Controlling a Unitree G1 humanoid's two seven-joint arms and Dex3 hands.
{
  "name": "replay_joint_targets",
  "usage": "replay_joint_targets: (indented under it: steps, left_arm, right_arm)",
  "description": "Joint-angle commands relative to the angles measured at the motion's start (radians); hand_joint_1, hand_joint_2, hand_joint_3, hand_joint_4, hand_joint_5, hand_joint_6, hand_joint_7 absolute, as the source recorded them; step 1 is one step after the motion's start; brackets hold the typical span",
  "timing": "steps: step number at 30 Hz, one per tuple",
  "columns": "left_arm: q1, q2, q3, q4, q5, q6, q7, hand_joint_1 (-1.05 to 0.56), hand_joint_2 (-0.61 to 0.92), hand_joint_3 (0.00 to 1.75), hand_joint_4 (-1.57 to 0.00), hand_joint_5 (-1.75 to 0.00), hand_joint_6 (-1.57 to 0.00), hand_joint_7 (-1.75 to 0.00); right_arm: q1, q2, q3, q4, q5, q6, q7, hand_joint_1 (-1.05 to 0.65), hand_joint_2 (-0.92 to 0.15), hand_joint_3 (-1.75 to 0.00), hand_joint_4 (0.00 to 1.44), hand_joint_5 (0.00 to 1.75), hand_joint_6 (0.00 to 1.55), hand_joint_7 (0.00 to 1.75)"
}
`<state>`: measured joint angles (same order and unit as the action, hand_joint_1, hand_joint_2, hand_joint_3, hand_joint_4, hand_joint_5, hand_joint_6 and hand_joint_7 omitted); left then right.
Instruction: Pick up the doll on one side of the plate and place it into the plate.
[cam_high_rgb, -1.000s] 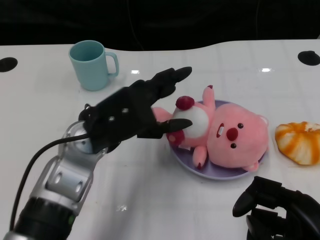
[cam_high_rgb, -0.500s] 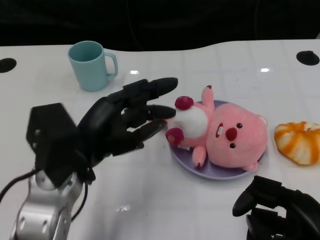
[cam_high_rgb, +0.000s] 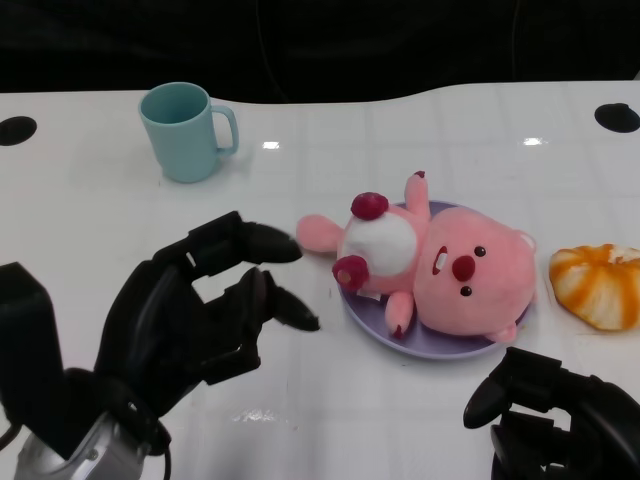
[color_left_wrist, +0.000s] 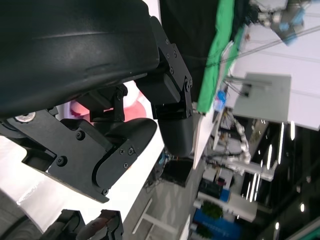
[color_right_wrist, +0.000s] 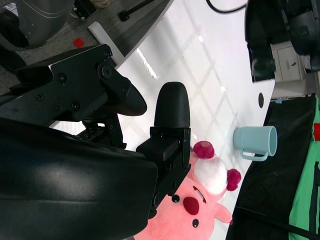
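Left hand (cam_high_rgb: 195, 320) empty, fingers nearly closed, raised above the white table (cam_high_rgb: 90, 210), well clear of the pink doll (cam_high_rgb: 430, 265). Right hand (cam_high_rgb: 555, 420) low at the near right edge, holding nothing; fingers loosely curled, cannot tell whether fully closed. Doll lying on its back on the purple plate (cam_high_rgb: 440, 345), head toward the right, one foot hanging over the plate's left rim. Teal mug (cam_high_rgb: 185, 130) upright at the far left. Orange-and-white plush piece (cam_high_rgb: 598, 285) just right of the plate.
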<state>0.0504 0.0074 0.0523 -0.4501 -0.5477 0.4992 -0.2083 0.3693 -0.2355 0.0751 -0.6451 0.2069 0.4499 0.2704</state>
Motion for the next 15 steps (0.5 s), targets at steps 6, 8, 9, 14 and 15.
replay_joint_targets:
  steps: [6,8,9,14,15]
  left_arm:
    - [0.080,0.056,0.045,-0.151,-0.067,0.251,0.138,-0.09,0.49,1.50,-0.93,-1.74,-0.79,-1.68]
    - [0.083,0.057,0.065,-0.175,-0.092,0.322,0.176,-0.08,0.49,1.50,-0.91,-1.75,-0.76,-1.73]
    - [0.088,0.055,0.075,-0.184,-0.106,0.349,0.190,-0.08,0.50,1.50,-0.90,-1.75,-0.74,-1.74]
    - [0.128,0.051,0.097,-0.216,-0.148,0.401,0.211,-0.07,0.54,1.47,-0.87,-1.75,-0.70,-1.75]
    - [0.138,0.050,0.095,-0.222,-0.149,0.407,0.217,-0.08,0.54,1.46,-0.86,-1.75,-0.69,-1.75]
  right_arm:
    - [-0.002,-0.007,-0.006,-0.004,0.000,0.006,-0.004,-0.07,-0.68,-1.13,0.67,1.75,0.50,1.55]
    - [-0.002,-0.005,-0.006,-0.004,0.002,0.006,-0.005,-0.07,-0.68,-1.13,0.67,1.75,0.50,1.54]
    - [-0.002,-0.005,-0.006,-0.005,0.003,0.007,-0.005,-0.07,-0.68,-1.13,0.67,1.75,0.50,1.54]
    - [-0.002,-0.005,-0.008,-0.012,0.004,0.015,-0.009,-0.08,-0.68,-1.12,0.67,1.75,0.50,1.54]
    - [-0.002,-0.006,-0.008,-0.013,0.003,0.015,-0.010,-0.08,-0.68,-1.11,0.67,1.75,0.50,1.54]
